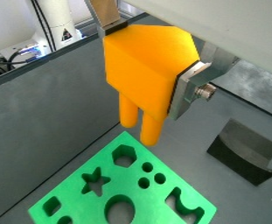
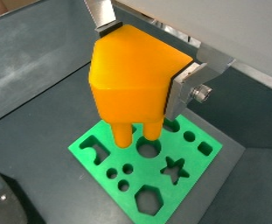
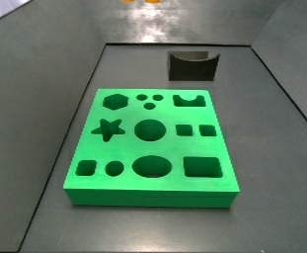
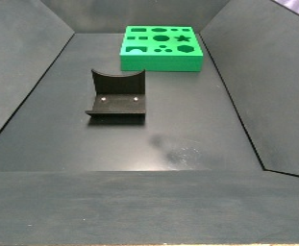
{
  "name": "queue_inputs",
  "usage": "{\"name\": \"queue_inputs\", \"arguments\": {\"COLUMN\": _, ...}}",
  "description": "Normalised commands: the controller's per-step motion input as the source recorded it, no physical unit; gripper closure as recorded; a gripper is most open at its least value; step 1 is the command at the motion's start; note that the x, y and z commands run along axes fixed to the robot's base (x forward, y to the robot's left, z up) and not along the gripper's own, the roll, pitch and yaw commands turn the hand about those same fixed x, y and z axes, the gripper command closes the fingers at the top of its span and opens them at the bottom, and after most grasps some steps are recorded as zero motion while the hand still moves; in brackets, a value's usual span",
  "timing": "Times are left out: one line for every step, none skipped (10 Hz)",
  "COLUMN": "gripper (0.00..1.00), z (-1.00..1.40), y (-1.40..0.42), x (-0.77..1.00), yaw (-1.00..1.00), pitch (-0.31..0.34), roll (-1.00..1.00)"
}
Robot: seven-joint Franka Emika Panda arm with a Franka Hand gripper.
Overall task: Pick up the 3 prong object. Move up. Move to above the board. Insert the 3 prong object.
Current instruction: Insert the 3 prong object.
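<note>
3 prong object is seen clamped between the silver fingers of the gripper, its orange-yellow body filling the middle of both wrist views and its thin legs pointing down toward the board. in both wrist views the piece hangs well clear of the board, with the green slab lying below it and partly beyond the legs, so the lift is judged as done and the move to above the board as the step in hand. in a side view only a small orange trace is caught at the far edge, well above and behind the board, and the gripper itself is not shown there; in the side view from the opposite end the board lies far back, with the dark fixture nearer the camera and well apart from it. the three small dots are made out on the board between the hexagon hole and the notched hole. whether the legs are already lined up over those dots cannot be told. for the next move, the piece is to be carried until the legs stand directly over the three dots, the turn of the block matched to their pattern, and only then lowered straight down.
</note>
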Motion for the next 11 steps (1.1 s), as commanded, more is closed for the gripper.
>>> {"name": "queue_inputs", "arguments": {"gripper": 1.00, "z": -0.22, "y": 0.25, "x": 0.00, "yaw": 0.01, "pitch": 0.000, "roll": 0.08}}
{"name": "queue_inputs", "arguments": {"gripper": 1.00, "z": -0.25, "y": 0.25, "x": 0.00, "yaw": 0.01, "pitch": 0.000, "roll": 0.07}}
{"name": "queue_inputs", "arguments": {"gripper": 1.00, "z": -0.26, "y": 0.25, "x": 0.00, "yaw": 0.00, "pitch": 0.000, "roll": 0.07}}
{"name": "queue_inputs", "arguments": {"gripper": 1.00, "z": -0.26, "y": 0.24, "x": 0.00, "yaw": 0.00, "pitch": 0.000, "roll": 0.06}}
{"name": "queue_inputs", "arguments": {"gripper": 1.00, "z": -0.25, "y": 0.24, "x": 0.00, "yaw": 0.00, "pitch": 0.000, "roll": 0.05}}
{"name": "queue_inputs", "arguments": {"gripper": 1.00, "z": -0.10, "y": 0.15, "x": 0.00, "yaw": 0.01, "pitch": 0.000, "roll": 0.00}}
{"name": "queue_inputs", "arguments": {"gripper": 1.00, "z": 0.00, "y": 0.00, "x": 0.05, "yaw": 0.02, "pitch": 0.000, "roll": 0.00}}
{"name": "queue_inputs", "arguments": {"gripper": 1.00, "z": 0.00, "y": 0.00, "x": 0.00, "yaw": 0.00, "pitch": 0.009, "roll": 0.00}}
{"name": "queue_inputs", "arguments": {"gripper": 1.00, "z": -0.14, "y": 0.06, "x": 0.00, "yaw": 0.05, "pitch": 0.021, "roll": 0.08}}
{"name": "queue_inputs", "arguments": {"gripper": 1.00, "z": -0.21, "y": 0.06, "x": 0.00, "yaw": 0.02, "pitch": 0.009, "roll": 0.09}}
{"name": "queue_inputs", "arguments": {"gripper": 1.00, "z": -0.27, "y": 0.04, "x": 0.00, "yaw": 0.00, "pitch": 0.000, "roll": 0.09}}
